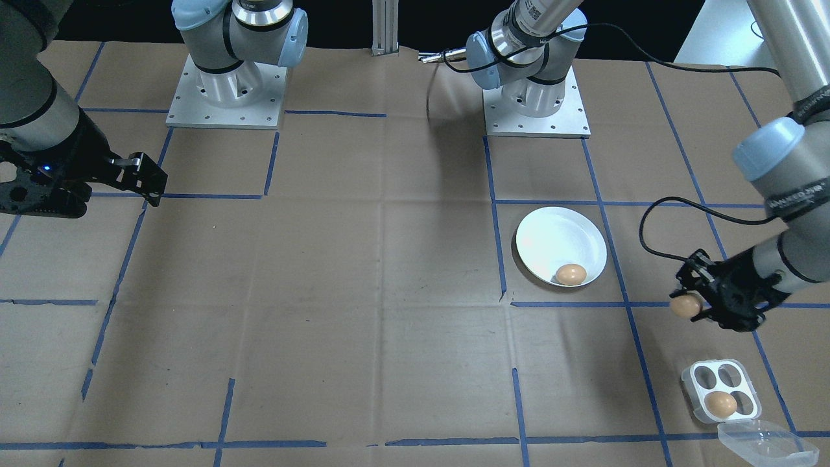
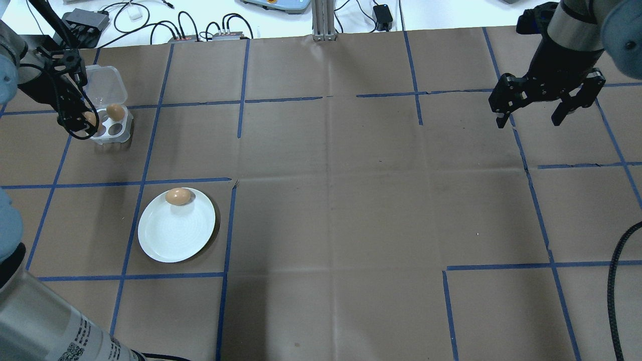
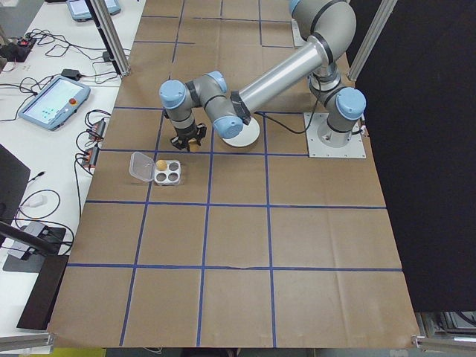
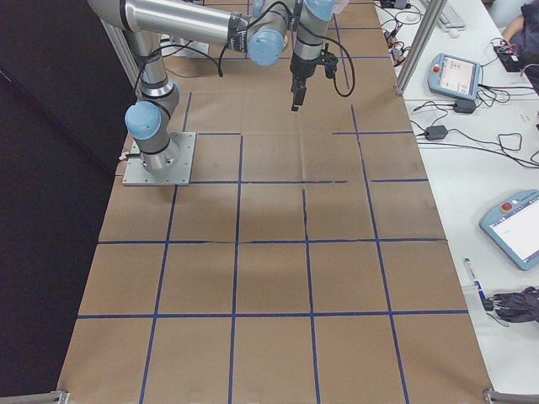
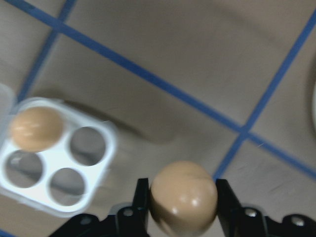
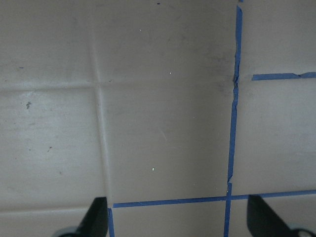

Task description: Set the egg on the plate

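My left gripper [image 1: 692, 306] is shut on a brown egg [image 1: 685, 305], held above the table between the plate and the egg tray. The left wrist view shows that egg [image 5: 183, 197] pinched between both fingers. The round white plate [image 1: 551, 235] carries another egg [image 1: 570, 274] near its rim; the overhead view shows the plate [image 2: 173, 235] and that egg [image 2: 178, 196] too. My right gripper [image 2: 527, 120] hangs open and empty far across the table, over bare paper.
A small clear four-cup egg tray [image 1: 703, 375] with its lid open holds one egg [image 1: 720, 403] near the table's edge; it also shows as the tray [image 5: 54, 197] below the left gripper. Brown paper with blue tape lines covers the table. The arm bases [image 1: 227, 97] stand at the back.
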You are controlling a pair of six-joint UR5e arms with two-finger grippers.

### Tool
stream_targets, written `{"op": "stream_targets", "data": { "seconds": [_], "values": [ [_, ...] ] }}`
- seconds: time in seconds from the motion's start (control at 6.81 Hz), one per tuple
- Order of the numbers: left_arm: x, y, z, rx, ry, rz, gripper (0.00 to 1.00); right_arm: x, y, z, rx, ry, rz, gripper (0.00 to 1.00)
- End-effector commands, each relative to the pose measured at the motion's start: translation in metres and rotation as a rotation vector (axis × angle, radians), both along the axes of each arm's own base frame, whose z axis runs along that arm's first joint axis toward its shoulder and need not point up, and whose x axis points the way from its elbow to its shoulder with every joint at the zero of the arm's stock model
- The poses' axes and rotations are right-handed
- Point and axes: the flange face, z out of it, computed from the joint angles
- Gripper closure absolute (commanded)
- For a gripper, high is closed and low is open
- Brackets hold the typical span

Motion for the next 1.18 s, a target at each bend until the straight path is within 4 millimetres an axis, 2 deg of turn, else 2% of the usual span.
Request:
{"op": "stream_targets", "data": {
  "seconds": [0.0, 0.15, 0.29, 0.44, 0.59, 0.73, 0.88, 1.03],
  "values": [
    [-0.065, 0.064, -0.019, 0.097, -0.001, 0.235, 0.98, 0.000, 0.000, 0.000, 0.000, 0.000, 0.000, 0.00],
    [-0.081, 0.099, -0.039, 0.164, 0.003, 0.320, 0.95, 0.000, 0.000, 0.000, 0.000, 0.000, 0.000, 0.00],
    [-0.090, 0.121, -0.062, 0.179, -0.002, 0.367, 0.88, 0.000, 0.000, 0.000, 0.000, 0.000, 0.000, 0.00],
    [-0.093, 0.127, -0.078, 0.145, -0.001, 0.379, 0.36, 0.000, 0.000, 0.000, 0.000, 0.000, 0.000, 0.00],
    [-0.096, 0.126, -0.078, 0.134, 0.021, 0.425, 0.01, 0.000, 0.000, 0.000, 0.000, 0.000, 0.000, 0.00],
    [-0.094, 0.125, -0.065, 0.109, 0.001, 0.454, 0.01, 0.000, 0.000, 0.000, 0.000, 0.000, 0.000, 0.00],
    [-0.089, 0.113, -0.043, 0.059, -0.013, 0.514, 0.01, 0.000, 0.000, 0.000, 0.000, 0.000, 0.000, 0.00],
    [-0.073, 0.087, -0.014, -0.006, -0.030, 0.592, 0.01, 0.000, 0.000, 0.000, 0.000, 0.000, 0.000, 0.00]
  ]
}}
